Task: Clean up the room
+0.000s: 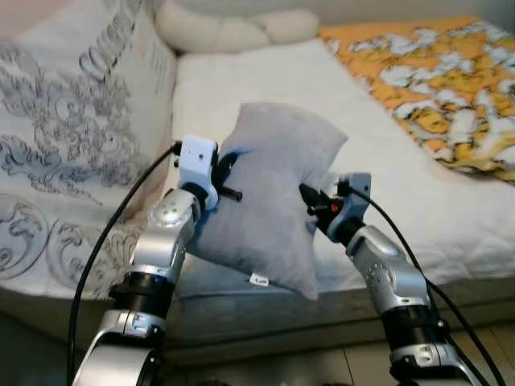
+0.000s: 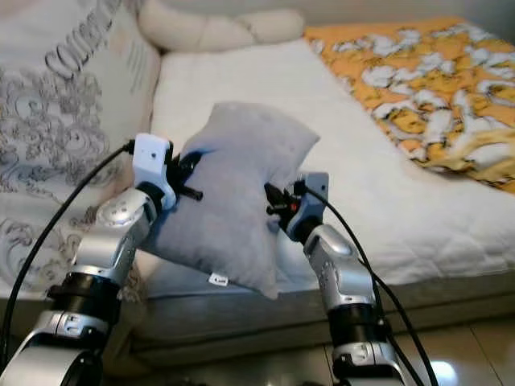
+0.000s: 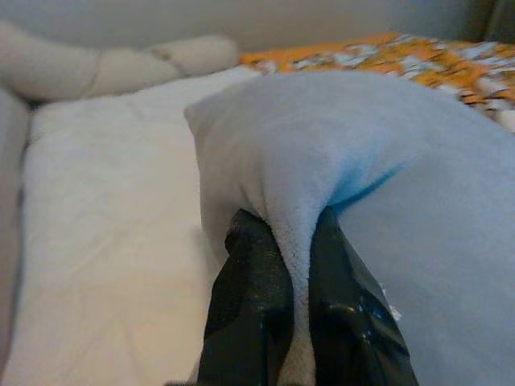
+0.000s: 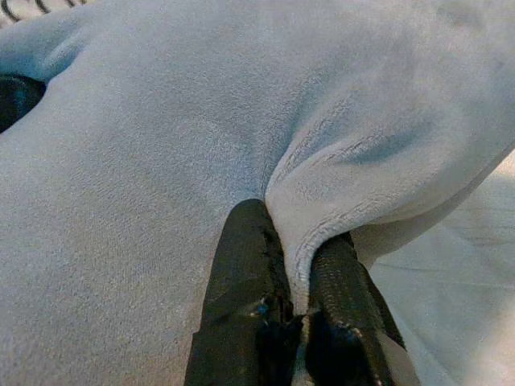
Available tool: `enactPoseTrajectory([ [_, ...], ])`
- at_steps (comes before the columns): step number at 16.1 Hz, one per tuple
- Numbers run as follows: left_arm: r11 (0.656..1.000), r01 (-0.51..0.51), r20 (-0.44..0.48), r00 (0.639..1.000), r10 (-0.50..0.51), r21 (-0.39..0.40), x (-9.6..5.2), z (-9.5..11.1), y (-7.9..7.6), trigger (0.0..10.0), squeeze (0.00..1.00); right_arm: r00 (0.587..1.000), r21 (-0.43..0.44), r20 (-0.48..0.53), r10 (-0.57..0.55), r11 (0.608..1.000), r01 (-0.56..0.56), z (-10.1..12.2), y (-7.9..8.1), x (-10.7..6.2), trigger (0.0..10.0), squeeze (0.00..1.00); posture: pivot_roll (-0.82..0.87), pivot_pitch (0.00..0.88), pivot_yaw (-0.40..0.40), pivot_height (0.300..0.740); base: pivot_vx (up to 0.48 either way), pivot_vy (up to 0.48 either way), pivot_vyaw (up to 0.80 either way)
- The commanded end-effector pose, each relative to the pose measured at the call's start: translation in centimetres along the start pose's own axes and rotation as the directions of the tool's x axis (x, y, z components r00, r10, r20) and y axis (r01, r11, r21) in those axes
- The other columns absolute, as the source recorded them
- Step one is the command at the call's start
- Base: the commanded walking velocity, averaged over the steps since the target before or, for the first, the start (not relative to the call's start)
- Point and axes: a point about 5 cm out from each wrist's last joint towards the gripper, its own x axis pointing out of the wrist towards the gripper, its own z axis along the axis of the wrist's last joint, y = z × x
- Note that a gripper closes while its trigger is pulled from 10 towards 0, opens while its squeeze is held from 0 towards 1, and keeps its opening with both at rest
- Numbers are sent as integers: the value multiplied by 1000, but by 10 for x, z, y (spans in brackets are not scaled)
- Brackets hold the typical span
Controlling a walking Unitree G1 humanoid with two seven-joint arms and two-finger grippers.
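- Left eye view: we see the soft grey plush pillow (image 1: 269,197) held up in the air between both arms, over the near edge of the white quilted mattress (image 1: 386,177). Its long axis runs from the lower corner by us up and away toward the bed. The left tool (image 1: 229,181) grips the pillow's left edge, the right tool (image 1: 310,199) its right edge, so both arms are equally near; the bed lies straight ahead and below.
- Right eye view: the same hold from the other eye. The large cushion with grey scroll print (image 2: 56,112) stands at the left of the bed, and the orange and white patterned blanket (image 2: 418,80) lies at the far right. We judge the free mattress between them is where the pillow would go.
- Left wrist view: the left tool's two black fingers (image 3: 253,314) are pressed together on a fold of grey plush.
- Right wrist view: the right tool's fingers (image 4: 241,297) likewise pinch a ridge of the pillow's edge, with the mattress beneath.
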Motion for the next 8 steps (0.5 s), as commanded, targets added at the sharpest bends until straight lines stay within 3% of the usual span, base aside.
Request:
enactPoseTrajectory([
  [1, 997, -74, 24, 997, 74, 10, -4, 7, 19, 10000, 0, 999, -10, -2, 44, 999, -44, 2, 9, 7, 10000, 0, -3, 0, 95, 740, 341, 0, 788],
  [2, 997, -77, 23, 997, 76, 10, -4, 7, 20, 10000, 0, 999, -10, -4, 48, 999, -48, 2, 10, 7, 10000, 0, -3, 0, 96, 740, 337, 0, 788],
  [8, 996, -86, 22, 996, 86, 10, -2, 9, 24, 10000, 0, 998, -19, -18, 53, 998, -53, 0, 6, 7, 10000, 0, -5, 0, 102, 740, 343, 0, 0],
])
